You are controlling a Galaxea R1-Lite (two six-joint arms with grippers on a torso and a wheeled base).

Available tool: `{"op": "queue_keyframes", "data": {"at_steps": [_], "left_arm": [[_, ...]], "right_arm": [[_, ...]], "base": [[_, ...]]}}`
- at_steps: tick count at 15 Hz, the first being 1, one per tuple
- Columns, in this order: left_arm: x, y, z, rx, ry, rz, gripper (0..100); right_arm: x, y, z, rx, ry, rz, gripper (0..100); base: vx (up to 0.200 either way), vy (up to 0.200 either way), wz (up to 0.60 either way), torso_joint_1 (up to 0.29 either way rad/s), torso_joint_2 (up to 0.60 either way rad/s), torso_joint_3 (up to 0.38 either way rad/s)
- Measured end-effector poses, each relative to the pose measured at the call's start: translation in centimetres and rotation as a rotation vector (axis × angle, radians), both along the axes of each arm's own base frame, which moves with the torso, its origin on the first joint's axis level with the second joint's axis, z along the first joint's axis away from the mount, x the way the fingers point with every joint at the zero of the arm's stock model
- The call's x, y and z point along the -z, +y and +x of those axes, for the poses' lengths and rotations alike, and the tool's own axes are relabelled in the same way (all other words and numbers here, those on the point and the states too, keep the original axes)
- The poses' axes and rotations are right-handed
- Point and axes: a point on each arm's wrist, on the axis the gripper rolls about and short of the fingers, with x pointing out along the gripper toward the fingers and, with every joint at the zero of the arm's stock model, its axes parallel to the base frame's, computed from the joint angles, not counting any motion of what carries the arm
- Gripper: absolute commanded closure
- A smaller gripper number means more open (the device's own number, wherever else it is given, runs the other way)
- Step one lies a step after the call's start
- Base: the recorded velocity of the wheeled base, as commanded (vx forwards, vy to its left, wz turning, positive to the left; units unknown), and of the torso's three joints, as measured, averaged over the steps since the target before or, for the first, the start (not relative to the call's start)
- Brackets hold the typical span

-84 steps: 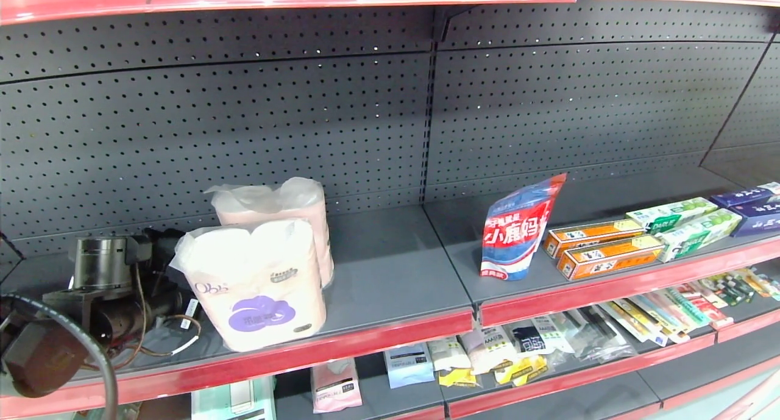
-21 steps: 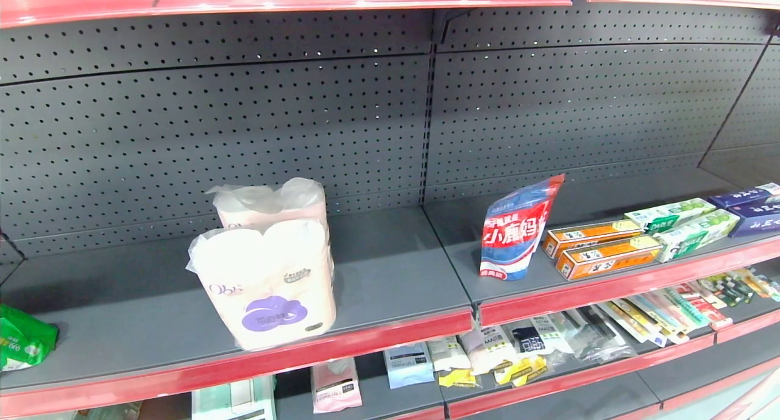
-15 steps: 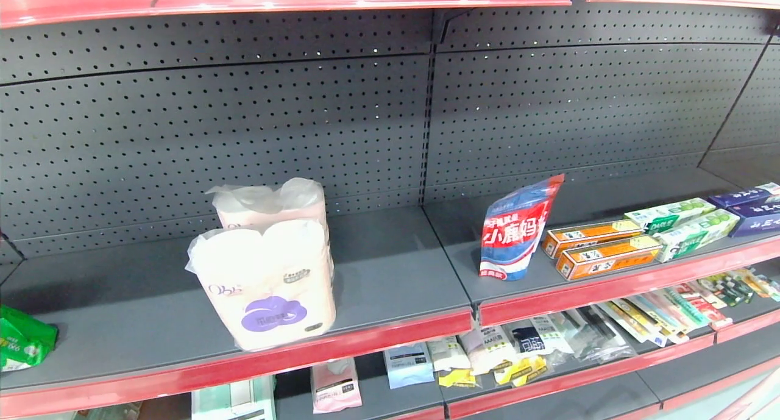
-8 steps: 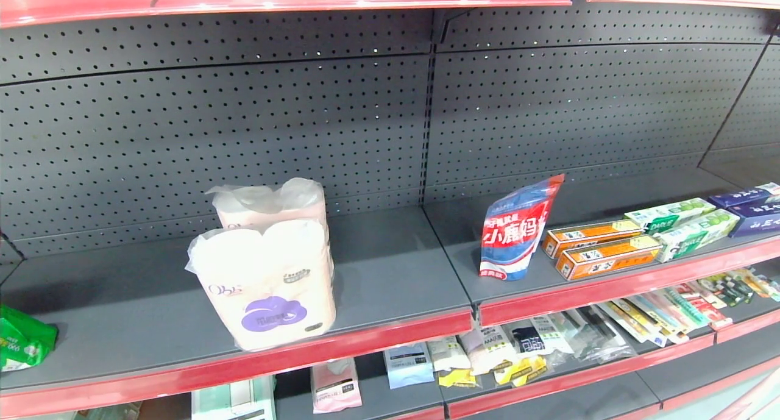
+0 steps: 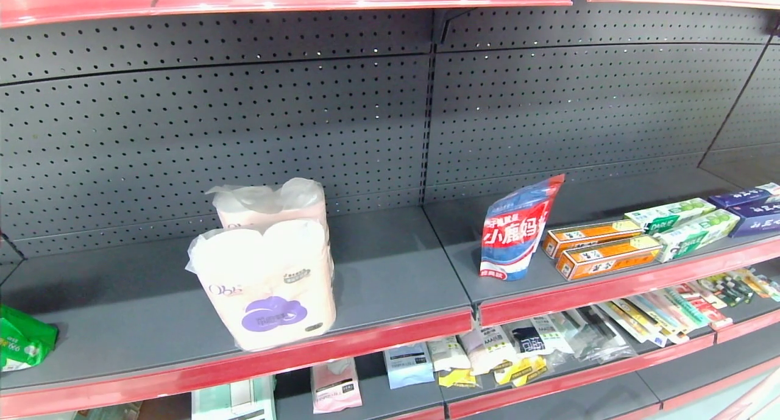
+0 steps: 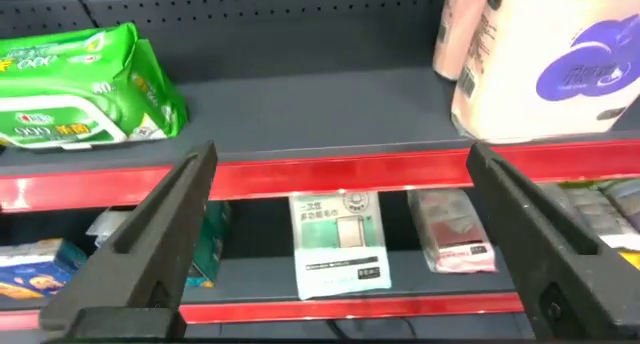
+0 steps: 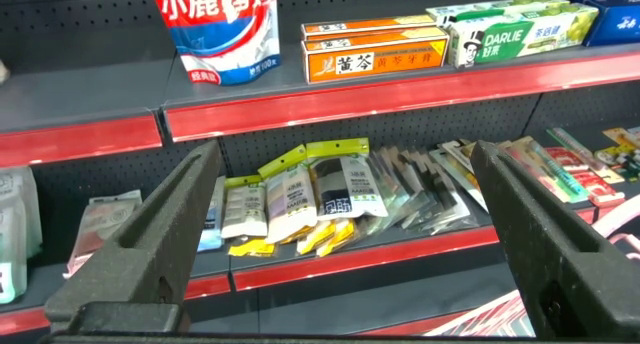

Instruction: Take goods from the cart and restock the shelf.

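Shelf (image 5: 390,267) | left hand (image 6: 340,154) pulled back from tissue pack (image 5: 268,286) | jaws apart

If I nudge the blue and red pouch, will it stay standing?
Probably not: the pouch stands on a narrow base and leans, so a push likely tips it. Its creased film looks soft, so a pinch may buckle it. Falling, it might hit the orange boxes nearby.

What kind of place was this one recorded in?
Most likely a shop aisle, or a mock-up of one: a red-edged retail shelf with a perforated back panel, stocked with toilet paper packs and toothpaste boxes.
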Motion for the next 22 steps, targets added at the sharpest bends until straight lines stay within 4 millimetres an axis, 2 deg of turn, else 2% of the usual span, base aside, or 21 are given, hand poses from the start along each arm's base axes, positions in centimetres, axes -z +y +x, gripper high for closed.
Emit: {"op": "queue_keyframes", "data": {"at_steps": [2, 7, 22], "left_arm": [[-0.05, 0.00, 0.01, 0.000, -0.005, -0.002, 0], [-0.03, 0.00, 0.02, 0.000, -0.004, -0.002, 0], [-0.03, -0.03, 0.04, 0.037, -0.003, -0.012, 0]], "right_arm": [[0.00, 0.00, 0.00, 0.000, 0.000, -0.001, 0], [0.01, 0.00, 0.00, -0.003, 0.001, -0.009, 0], [0.00, 0.00, 0.00, -0.002, 0.000, -0.008, 0]], "base": [[0.000, 0.000, 0.00, 0.000, 0.00, 0.000], [0.000, 0.000, 0.60, 0.004, 0.00, 0.003], [0.000, 0.000, 0.00, 0.000, 0.00, 0.000]]}}
